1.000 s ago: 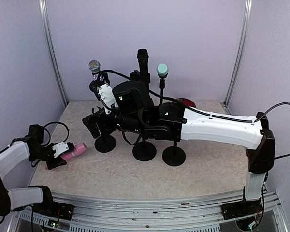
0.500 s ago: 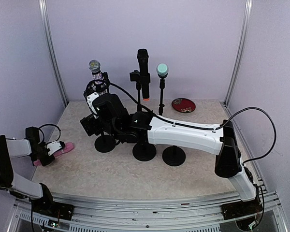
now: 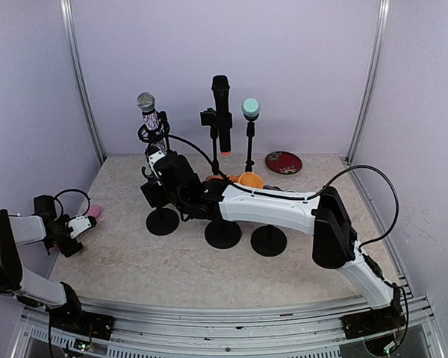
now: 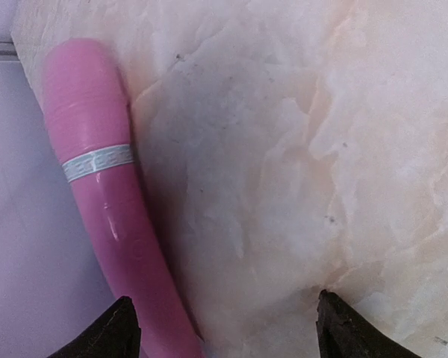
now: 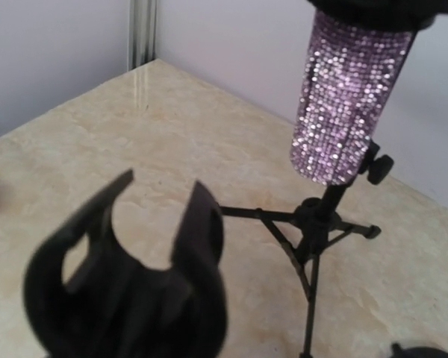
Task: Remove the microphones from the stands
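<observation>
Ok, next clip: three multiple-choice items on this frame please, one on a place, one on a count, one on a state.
1. Where is the pink microphone? A flat on the table, far left; B clipped upright in a stand; C inside a box.
2. How many microphones are held upright? A one; B three; C five.
3. The left gripper is: A open; B shut on the pink microphone; C out of view.
Key: 1 A, it lies on the table beside the left gripper; 2 B, the sparkly microphone, black microphone and teal-headed microphone; 3 A, its fingertips stand wide apart.
</observation>
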Motion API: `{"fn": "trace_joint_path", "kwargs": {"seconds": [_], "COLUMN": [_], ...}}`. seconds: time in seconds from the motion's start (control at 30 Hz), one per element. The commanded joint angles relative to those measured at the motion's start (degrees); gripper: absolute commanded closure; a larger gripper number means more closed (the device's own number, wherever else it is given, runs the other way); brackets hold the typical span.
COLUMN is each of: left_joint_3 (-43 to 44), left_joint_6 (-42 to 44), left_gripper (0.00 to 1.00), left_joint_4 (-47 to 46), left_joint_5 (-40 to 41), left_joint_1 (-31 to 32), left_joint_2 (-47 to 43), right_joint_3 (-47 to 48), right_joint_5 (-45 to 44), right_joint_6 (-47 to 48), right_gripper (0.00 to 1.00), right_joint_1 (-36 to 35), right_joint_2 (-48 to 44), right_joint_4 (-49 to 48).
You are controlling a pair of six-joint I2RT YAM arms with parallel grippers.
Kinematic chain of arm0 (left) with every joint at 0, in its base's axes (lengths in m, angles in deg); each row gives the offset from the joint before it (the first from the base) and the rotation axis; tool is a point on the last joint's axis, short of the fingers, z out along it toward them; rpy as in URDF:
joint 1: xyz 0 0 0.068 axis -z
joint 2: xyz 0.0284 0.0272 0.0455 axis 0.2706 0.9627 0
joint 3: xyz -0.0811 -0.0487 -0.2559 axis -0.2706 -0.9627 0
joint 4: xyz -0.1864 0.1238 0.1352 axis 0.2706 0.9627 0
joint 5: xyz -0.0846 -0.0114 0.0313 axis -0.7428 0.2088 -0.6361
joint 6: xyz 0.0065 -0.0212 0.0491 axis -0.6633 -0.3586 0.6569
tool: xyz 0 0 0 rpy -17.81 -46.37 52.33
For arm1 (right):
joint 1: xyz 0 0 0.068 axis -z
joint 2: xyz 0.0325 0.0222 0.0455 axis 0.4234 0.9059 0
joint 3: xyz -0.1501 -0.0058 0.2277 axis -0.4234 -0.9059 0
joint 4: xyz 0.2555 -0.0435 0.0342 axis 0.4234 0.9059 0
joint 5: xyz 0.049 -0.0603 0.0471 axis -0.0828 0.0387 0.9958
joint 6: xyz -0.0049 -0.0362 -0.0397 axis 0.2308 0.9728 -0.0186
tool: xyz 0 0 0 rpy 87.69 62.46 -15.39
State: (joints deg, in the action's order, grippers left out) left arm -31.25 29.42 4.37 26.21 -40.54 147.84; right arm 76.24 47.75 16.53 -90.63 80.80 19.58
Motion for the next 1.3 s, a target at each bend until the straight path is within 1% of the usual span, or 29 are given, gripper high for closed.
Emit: {"fn": "trace_joint_path", "kwargs": {"seconds": [0.0, 0.17, 0.33, 0.47, 0.57, 0.67, 0.73, 0.8, 0.9, 1.07, 1.17, 1.27], "left_joint_3": [-0.56, 0.67, 1.93, 4.24, 7.02, 9.57, 11.03, 12.09, 12.81, 12.92, 13.09, 13.18], "left_joint_6": [1.88, 1.42, 0.36, -1.71, -3.59, -5.49, -7.59, -9.88, -14.01, -18.09, -19.33, -19.98], "left_gripper": [0.2, 0.21, 0.22, 0.22, 0.2, 0.1, 0.05, 0.04, 0.03, 0.03, 0.02, 0.02], "left_joint_4": [6.78, 9.45, 10.4, 13.94, 18.99, 24.8, 28.27, 30.4, 31.3, 30.93, 30.77, 30.85], "left_joint_5": [-4.58, -6.19, -6.52, -7.97, -11.09, -16.58, -19.86, -22.22, -23.65, -23.28, -23.26, -23.02], "left_joint_1": [-0.38, -0.38, -0.43, -0.38, -0.38, -0.35, 0.25, 1.42, 4.03, 7.9, 8.81, 9.48], "left_joint_2": [-1.62, -1.36, -0.68, -1.54, -3.66, -6.3, -7.57, -8.42, -9.45, -10.77, -11.55, -12.33], "right_joint_3": [2.39, 3.47, 5.02, 5.14, 5.12, 5.12, 5.12, 4.93, 3.63, 3.07, 1.9, -0.23], "right_joint_5": [1.71, 4.48, 4.45, 4.37, 5.01, 5.48, 5.77, 5.77, 5.87, 5.26, 5.1, 5.09], "right_joint_6": [1.23, 2.17, 2.33, 2.37, 2.95, 3.27, 3.52, 4.0, 5.23, 9.59, 10.58, 11.81], "right_gripper": [0.07, 0.08, 0.09, 0.16, 0.23, 0.33, 0.42, 0.52, 0.69, 0.87, 0.94, 0.96], "right_joint_1": [0.18, 0.19, 0.27, 0.36, 0.37, 0.37, 0.24, -0.01, -0.81, -3.28, -4.73, -6.48], "right_joint_2": [2.36, 4.36, 6.25, 7.54, 7.82, 7.58, 7.19, 6.55, 5.25, 3.26, 1.44, -0.93], "right_joint_4": [-7.33, -11.03, -13.31, -15.61, -17.47, -18.02, -18.08, -18.48, -19.73, -20.91, -21.32, -22.38]}}
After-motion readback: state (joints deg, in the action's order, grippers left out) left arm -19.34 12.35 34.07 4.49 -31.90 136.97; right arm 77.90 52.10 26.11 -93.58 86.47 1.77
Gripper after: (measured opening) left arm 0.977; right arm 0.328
